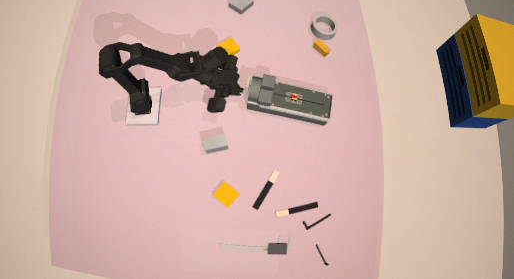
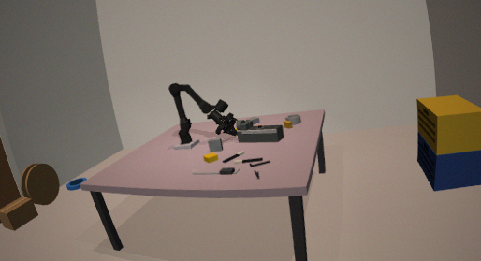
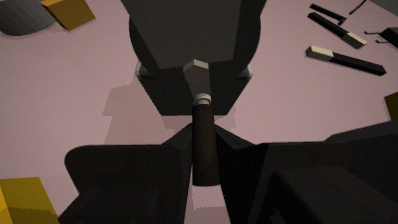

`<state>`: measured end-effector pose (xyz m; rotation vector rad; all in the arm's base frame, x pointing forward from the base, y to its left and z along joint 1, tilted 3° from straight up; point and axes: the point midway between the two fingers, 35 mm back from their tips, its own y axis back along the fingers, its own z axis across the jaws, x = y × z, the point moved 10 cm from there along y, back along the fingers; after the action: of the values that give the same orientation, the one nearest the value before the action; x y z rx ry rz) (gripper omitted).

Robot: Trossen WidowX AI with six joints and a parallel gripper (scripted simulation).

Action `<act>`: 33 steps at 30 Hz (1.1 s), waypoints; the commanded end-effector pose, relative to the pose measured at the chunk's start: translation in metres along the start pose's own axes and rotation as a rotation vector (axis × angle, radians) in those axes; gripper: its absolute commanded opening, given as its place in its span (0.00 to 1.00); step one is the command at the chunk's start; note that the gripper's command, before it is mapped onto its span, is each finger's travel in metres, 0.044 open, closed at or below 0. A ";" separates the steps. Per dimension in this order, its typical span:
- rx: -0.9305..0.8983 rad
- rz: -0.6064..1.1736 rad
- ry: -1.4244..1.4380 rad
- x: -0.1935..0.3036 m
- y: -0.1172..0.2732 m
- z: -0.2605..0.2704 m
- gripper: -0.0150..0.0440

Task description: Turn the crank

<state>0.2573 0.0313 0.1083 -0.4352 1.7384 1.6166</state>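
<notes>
The machine (image 1: 300, 109) (image 2: 260, 136) is a long dark grey box with a raised housing at its end nearest the arm. The slide's red pointer (image 1: 294, 96) shows small on its top, near the middle, by a slot. The brass zero marks are too small to tell apart from it, so whether they are level cannot be told. The crank's dark brown handle (image 3: 204, 145) sticks out towards the wrist camera from a grey crank arm (image 3: 198, 80). My gripper (image 1: 242, 90) (image 3: 201, 127) is shut on the handle, one finger on each side. The handle's far side is hidden.
A yellow block (image 1: 230, 46) lies beside the gripper's wrist. A grey block (image 1: 215, 143) (image 2: 215, 145) and another yellow block (image 1: 226, 194) (image 2: 211, 157) lie on the table's near side. A grey ring (image 1: 324, 27) and an orange block (image 1: 321, 48) lie behind the machine. Pens and a caliper (image 1: 277, 248) lie in front.
</notes>
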 end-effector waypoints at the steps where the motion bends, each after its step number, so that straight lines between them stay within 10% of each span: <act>1: 0.000 0.000 0.000 0.000 0.000 0.000 0.25; 20: 0.000 0.000 0.000 0.000 0.000 0.000 1.00; 33: -0.001 0.000 0.000 -0.035 0.035 0.000 1.00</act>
<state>0.2593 0.0297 0.1430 -0.4284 1.7422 1.6143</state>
